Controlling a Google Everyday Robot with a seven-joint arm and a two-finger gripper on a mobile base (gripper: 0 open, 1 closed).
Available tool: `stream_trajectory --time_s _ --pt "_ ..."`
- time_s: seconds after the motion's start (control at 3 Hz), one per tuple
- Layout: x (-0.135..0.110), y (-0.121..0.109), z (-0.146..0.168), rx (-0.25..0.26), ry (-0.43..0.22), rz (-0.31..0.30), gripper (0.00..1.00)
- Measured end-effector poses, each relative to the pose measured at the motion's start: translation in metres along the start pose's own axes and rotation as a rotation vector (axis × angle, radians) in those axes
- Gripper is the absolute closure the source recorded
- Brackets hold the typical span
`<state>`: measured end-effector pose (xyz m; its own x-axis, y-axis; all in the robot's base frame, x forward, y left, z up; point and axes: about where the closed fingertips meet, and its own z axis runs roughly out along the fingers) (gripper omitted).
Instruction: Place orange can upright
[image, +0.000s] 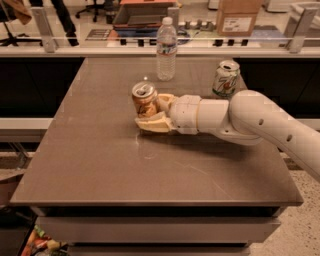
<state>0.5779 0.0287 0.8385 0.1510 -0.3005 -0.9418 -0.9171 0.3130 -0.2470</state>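
The orange can (144, 100) is near the middle of the frame, standing almost straight up with its silver top showing. The gripper (151, 112) has its jaws closed around it (I can't tell if the can touches the surface (100, 165)). I think what's left is setting it down and letting go.
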Motion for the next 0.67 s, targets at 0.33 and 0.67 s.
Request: stream_trajectory --time_s 0.33,0.67 --pt "-0.0046 -0.0013 -0.0011 0.000 0.000 0.000 1.00" --pt "-0.0047 -0.0012 -0.0010 0.000 0.000 0.000 0.82"
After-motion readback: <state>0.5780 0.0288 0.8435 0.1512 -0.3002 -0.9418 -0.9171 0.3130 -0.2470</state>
